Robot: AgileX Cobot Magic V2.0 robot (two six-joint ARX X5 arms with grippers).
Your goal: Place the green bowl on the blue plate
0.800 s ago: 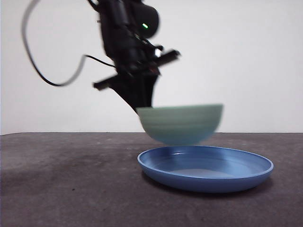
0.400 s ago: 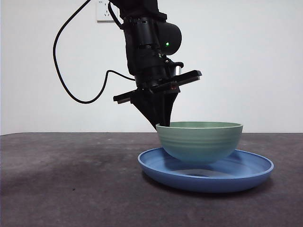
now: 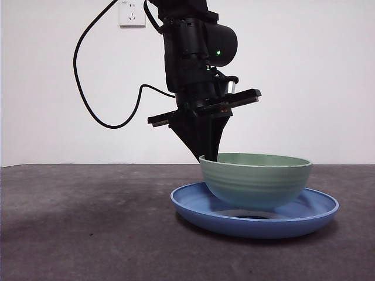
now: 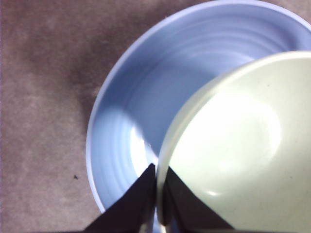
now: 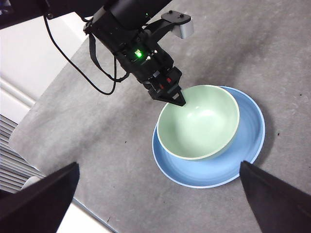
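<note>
The pale green bowl (image 3: 256, 178) sits low inside the wide blue plate (image 3: 258, 225), tilted slightly; I cannot tell whether its base touches the plate. My left gripper (image 3: 208, 153) comes down from above and is shut on the bowl's left rim. In the left wrist view its jaws (image 4: 158, 194) pinch the rim of the bowl (image 4: 233, 145), one inside and one outside, over the plate (image 4: 131, 111). My right gripper (image 5: 158, 167) hangs open high above, looking down on the bowl (image 5: 199, 121), the plate (image 5: 250, 141) and the left gripper (image 5: 178, 100).
The plate lies on a dark grey table (image 3: 88, 222). A black cable (image 3: 88, 99) loops from the left arm in front of the white wall, which has a socket (image 3: 131, 12). In the right wrist view the table's edge (image 5: 29, 145) runs beyond the plate.
The left gripper has carried the bowl down and to the right, from above the plate's left rim into the plate. The grip on the rim has stayed shut.
</note>
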